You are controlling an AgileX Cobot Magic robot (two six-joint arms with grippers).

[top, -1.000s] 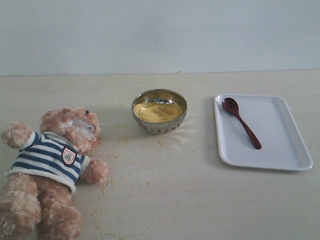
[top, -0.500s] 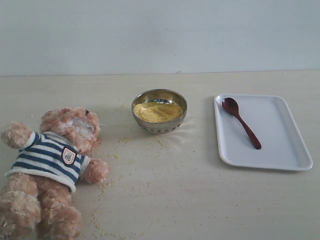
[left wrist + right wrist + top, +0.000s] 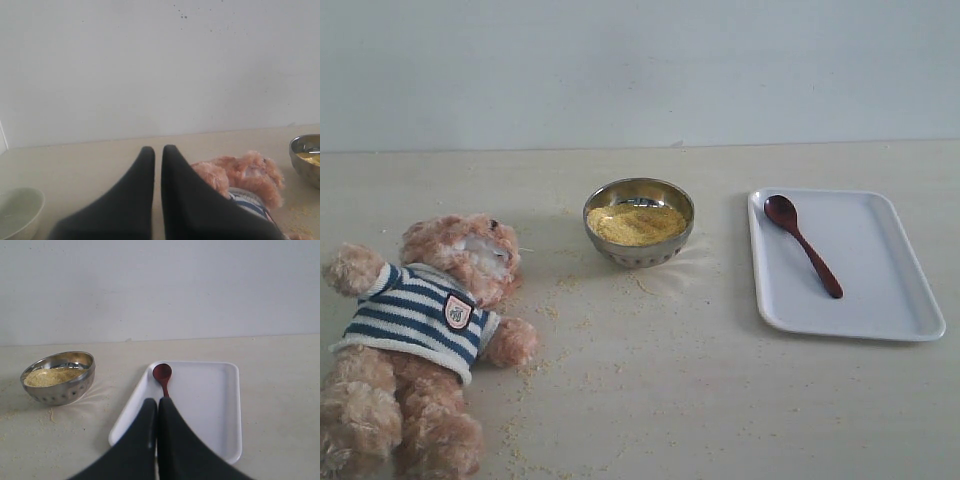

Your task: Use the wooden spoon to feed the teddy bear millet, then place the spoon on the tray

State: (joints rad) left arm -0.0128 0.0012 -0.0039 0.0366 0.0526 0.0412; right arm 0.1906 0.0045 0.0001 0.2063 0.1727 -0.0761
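A pale, cream table (image 3: pixel 720 420) runs back to a plain white wall (image 3: pixel 640 70). Closest to me are my own jaws. My left gripper (image 3: pixel 157 150) is pressed together with only a sliver between the black fingers, and nothing is in it. My right gripper (image 3: pixel 157 401) is closed just the same, also empty.

I place everything else from the steel bowl (image 3: pixel 638 255). The teddy bear (image 3: pixel 430 330) lies on its back, nearer than the bowl and off to its left. Loose grains are scattered between the two. A small pale bowl (image 3: pixel 17 212) sits beyond the bear, on the side away from the steel bowl. The millet (image 3: pixel 635 222) is heaped inside the steel bowl. To the bowl's right, apart from it, is the tray (image 3: pixel 880 290). The wooden spoon (image 3: pixel 803 245) lies flat on it, its round end toward the tray's far corner on the bowl's side.
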